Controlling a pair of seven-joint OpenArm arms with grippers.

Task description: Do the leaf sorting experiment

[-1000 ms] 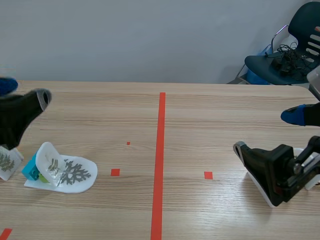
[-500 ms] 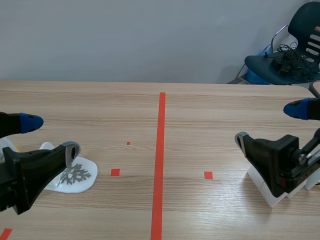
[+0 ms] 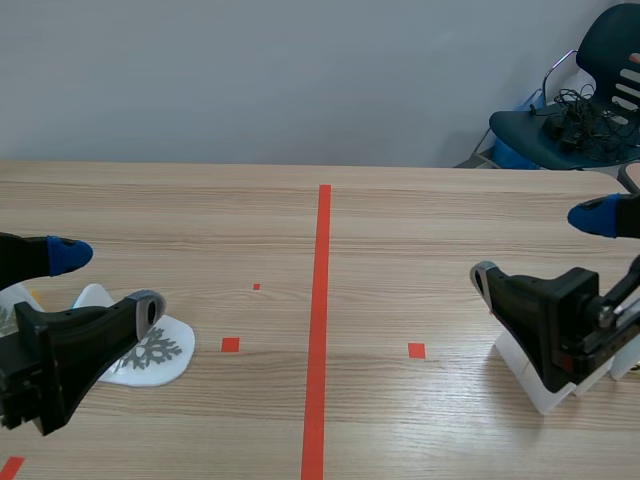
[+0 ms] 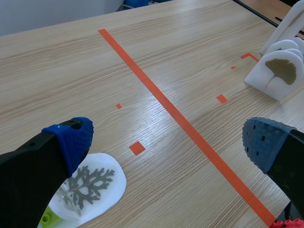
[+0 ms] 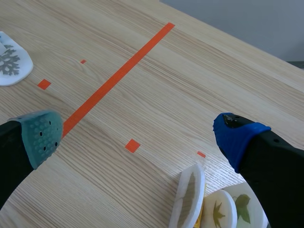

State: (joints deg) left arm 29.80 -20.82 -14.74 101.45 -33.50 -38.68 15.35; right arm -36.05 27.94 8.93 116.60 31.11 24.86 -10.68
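left gripper [image 4: 168,142] is wide open and empty well above the flat leaf disc [image 4: 92,183], so a shallow pinch could skid it away

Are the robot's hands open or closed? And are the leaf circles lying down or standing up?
left gripper: open, holding nothing.
right gripper: open, holding nothing.
grey-leaf disc: lying flat.
brown-leaf disc: standing on its edge.
green-leaf discs: faces showing, beside the standing one; cannot tell if flat or leaning.
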